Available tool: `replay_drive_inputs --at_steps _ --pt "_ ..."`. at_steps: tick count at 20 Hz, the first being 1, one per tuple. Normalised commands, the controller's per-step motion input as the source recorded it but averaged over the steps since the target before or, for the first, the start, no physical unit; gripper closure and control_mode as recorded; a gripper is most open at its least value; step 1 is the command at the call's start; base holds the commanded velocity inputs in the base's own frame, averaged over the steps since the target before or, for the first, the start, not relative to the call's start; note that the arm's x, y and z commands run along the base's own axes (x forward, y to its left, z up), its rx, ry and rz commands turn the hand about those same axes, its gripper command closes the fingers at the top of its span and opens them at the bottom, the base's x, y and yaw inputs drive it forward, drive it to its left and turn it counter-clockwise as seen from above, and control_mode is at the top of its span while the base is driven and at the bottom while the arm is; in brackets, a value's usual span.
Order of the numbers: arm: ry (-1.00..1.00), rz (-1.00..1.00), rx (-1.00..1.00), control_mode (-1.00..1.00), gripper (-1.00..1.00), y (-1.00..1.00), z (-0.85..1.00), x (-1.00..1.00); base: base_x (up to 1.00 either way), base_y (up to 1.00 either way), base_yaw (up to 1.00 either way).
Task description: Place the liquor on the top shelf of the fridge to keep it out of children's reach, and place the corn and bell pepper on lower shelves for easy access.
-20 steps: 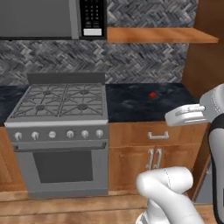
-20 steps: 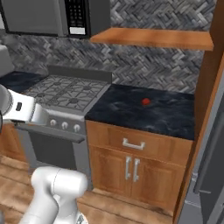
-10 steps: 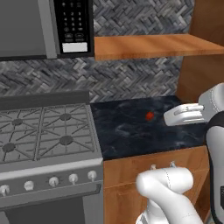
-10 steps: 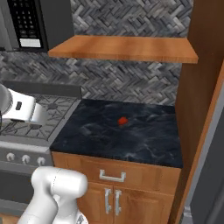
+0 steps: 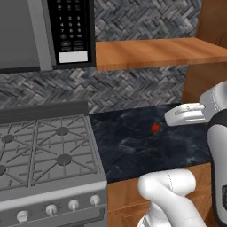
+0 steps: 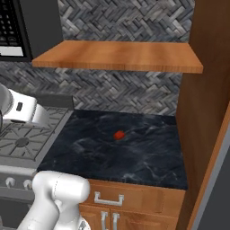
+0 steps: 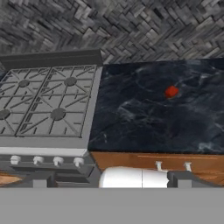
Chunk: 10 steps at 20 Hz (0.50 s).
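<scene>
Red against black stone, the bell pepper (image 5: 155,128) sits alone near the middle of the dark marble counter (image 6: 134,157), well apart from the gas stove (image 5: 44,155) on its left side and from the wooden panel (image 6: 202,99) that closes the counter on its right; a wooden wall shelf (image 6: 117,56) hangs above it, and the black microwave (image 5: 44,33) hangs over the stove.

Seen from the hand camera, the gripper (image 7: 109,179) looks forward and down over the front edge of the counter, its two dark tips standing as wide apart as they go and holding nothing; the pepper (image 7: 171,91) lies ahead of it and off to the right of its line of sight, well apart from the tips, so the hand is still high and back from the stone. The pepper is small and round with no long axis to speak of, so I judge the approach angle matters little; what matters is carrying the hand forward and to the right until the pepper falls between the fingers, then lowering.

Liquor, corn and fridge shelves cannot be made out from here; only a grey strip (image 6: 220,188) at the far right edge may belong to the fridge. The task looks barely begun, with the pepper the likely first pick.
</scene>
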Motion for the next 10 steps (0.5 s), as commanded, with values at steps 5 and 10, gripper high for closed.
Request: replay_drive_inputs --at_steps 5,10 --pt "0.0 -0.07 0.0 -1.0 -1.0 -0.11 -0.24 0.29 0.48 -0.14 -0.09" --pt "0.01 -0.2 0.0 -1.0 -1.0 -0.41 -0.64 0.73 0.0 0.0 0.0"
